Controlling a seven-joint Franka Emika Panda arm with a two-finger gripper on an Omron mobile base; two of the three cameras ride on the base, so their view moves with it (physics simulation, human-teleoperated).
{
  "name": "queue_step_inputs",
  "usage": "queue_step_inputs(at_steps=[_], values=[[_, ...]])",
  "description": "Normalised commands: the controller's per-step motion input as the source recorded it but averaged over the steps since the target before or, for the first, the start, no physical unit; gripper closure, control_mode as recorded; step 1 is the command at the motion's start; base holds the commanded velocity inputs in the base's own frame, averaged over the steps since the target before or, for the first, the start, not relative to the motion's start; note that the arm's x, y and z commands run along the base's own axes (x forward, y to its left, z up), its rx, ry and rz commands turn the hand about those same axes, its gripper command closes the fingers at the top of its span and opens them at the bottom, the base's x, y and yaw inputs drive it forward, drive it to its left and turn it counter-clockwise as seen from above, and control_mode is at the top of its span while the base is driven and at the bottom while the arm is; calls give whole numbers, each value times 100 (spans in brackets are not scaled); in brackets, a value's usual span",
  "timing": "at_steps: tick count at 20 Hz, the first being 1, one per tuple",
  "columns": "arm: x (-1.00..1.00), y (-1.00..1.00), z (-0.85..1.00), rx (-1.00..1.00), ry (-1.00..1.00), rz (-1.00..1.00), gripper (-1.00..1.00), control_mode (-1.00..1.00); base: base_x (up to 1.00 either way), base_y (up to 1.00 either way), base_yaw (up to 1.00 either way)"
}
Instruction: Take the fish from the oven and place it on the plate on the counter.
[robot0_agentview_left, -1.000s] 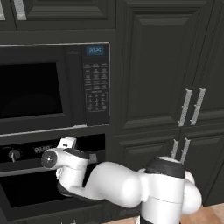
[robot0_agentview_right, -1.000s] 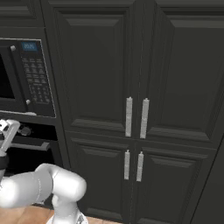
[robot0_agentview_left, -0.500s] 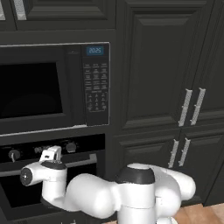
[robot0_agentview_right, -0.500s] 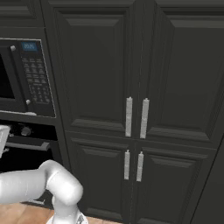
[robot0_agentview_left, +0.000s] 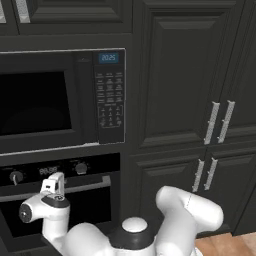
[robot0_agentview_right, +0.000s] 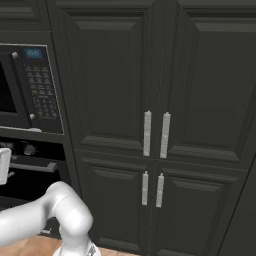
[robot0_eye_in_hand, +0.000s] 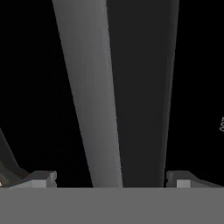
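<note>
The black oven (robot0_agentview_left: 95, 205) sits under the microwave, its door shut, with two round knobs (robot0_agentview_left: 80, 167) above a silver bar handle (robot0_agentview_left: 87, 184). My gripper (robot0_agentview_left: 54, 186) is at about the middle of that handle, facing the door. In the hand view the handle (robot0_eye_in_hand: 92, 109) runs as a grey bar up between my fingertips (robot0_eye_in_hand: 41, 178), and the gripper (robot0_eye_in_hand: 112, 180) is open with a gap on each side of the bar. The right base view has the oven (robot0_agentview_right: 30, 187) at the left edge. The fish is hidden; the plate and the counter are out of view.
A black microwave (robot0_agentview_left: 50, 100) with a keypad (robot0_agentview_left: 110, 102) hangs just above the oven. Tall dark cabinet doors with silver handles (robot0_agentview_left: 220, 122) cover the wall to the right. My white elbow (robot0_agentview_left: 192, 212) bulges low at the right, over a strip of wooden floor (robot0_agentview_left: 220, 245).
The hand has swung left along the oven front to about the handle's middle, and the elbow has shifted slightly to the left. The jaws stay open.
</note>
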Motion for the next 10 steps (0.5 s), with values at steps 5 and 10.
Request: queue_step_inputs(at_steps=[5,10], values=[[24,0,-39,0,-9,8,-100,-100,0,0,0],[23,0,-23,0,-4,7,-100,-100,0,0,0]])
